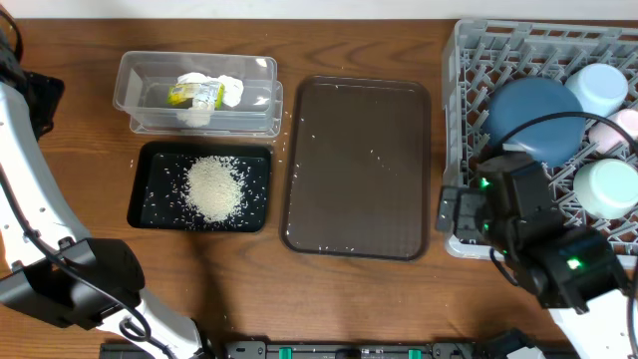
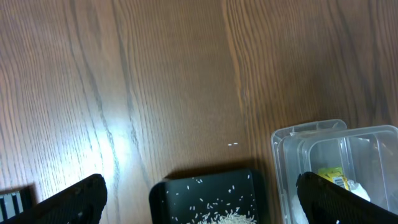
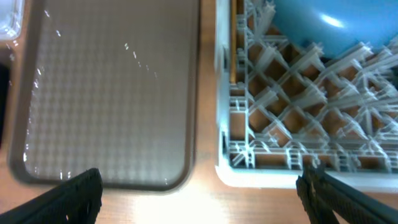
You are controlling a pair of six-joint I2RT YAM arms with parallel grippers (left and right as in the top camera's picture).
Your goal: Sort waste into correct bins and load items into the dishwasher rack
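Note:
A heap of rice (image 1: 212,186) lies in the black tray (image 1: 150,204). The crumpled tissue (image 1: 224,88) and the yellow-green wrapper (image 1: 194,95) lie in the clear tub (image 1: 135,70). The grey rack (image 1: 464,70) holds the dark blue plate (image 1: 533,118), light blue bowl (image 1: 598,88), pink cup (image 1: 626,128) and mint-green bowl (image 1: 608,187). My left gripper (image 2: 200,183) is open and empty, above the table beside the black tray (image 2: 205,190) and tub (image 2: 292,140). My right gripper (image 3: 199,177) is open and empty at the rack's front left corner (image 3: 267,81).
The brown serving tray (image 1: 359,199) lies between the bins and the rack, with a few stray rice grains on it. It also shows in the right wrist view (image 3: 106,93). A few grains lie on the table near the tub. The right arm (image 1: 558,259) stands in front of the rack.

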